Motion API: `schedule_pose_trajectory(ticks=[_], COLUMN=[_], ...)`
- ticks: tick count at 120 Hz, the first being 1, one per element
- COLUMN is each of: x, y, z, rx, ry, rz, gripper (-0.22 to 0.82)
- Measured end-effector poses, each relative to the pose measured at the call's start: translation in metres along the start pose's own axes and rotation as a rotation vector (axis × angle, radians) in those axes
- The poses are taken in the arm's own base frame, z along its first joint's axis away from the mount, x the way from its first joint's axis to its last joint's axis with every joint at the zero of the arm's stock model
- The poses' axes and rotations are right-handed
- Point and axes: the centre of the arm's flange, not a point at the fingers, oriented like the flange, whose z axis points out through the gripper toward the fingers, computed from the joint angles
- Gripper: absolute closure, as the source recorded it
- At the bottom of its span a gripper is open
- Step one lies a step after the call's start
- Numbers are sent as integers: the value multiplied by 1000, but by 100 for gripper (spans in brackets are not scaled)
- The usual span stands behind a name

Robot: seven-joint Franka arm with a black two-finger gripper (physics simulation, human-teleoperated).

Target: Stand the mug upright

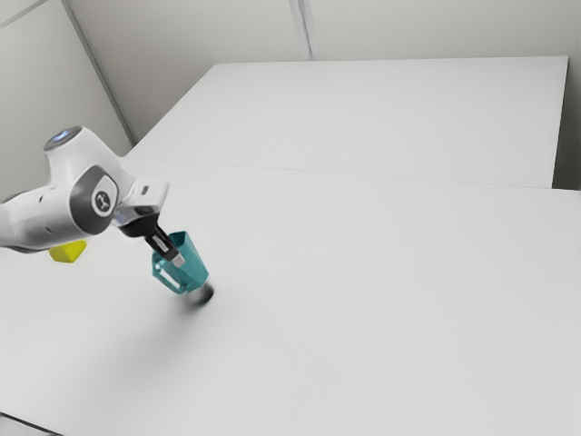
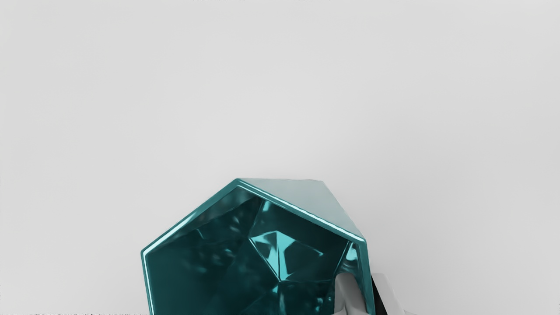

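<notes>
1. Black and thin, a line (image 1: 32, 424) runs across the near corner at the exterior view's left. What it is exactly, I cannot tell.

2. A yellow object (image 1: 68, 252) sits at the exterior view's left. The arm (image 1: 82, 204) covers its upper part, so its full form I cannot tell.

3. The arm, white with grey parts, comes in from the exterior view's left and reaches to the right, with its hand pointing down toward the mug (image 1: 192, 267).

4. The claw (image 1: 176, 260) is clenched on the wall of the mug, close to the rim (image 2: 302, 211). In the wrist view, one finger is inside the mug and the other is outside, with the wall pinched between them.

5. The mug is teal, with flat, angled sides, and it is in the left part of the scene. It leans a little, with its opening up and its base down. The handle (image 1: 166, 278) is toward the exterior view's left. Dark shadow lies by the base; whether the base touches the tabletop (image 1: 381, 291), I cannot tell.

6. The tabletop is pale and smooth, and it extends widely to the right. On the far side is another pale flat surface (image 1: 381, 118), with a light wall (image 1: 436, 27) behind it.
</notes>
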Motion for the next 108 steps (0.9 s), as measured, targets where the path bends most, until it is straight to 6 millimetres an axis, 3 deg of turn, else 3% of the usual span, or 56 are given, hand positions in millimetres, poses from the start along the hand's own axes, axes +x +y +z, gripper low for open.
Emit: schedule_pose_trajectory(ticks=[14,56,87,108], x=[15,74,82,85], y=[-7,-1,24,21], z=[4,12,21,23], rx=[6,49,11,11], ry=[-1,-1,-36,-38], rz=[-77,-122,-160,-199], gripper=[79,79,79,79])
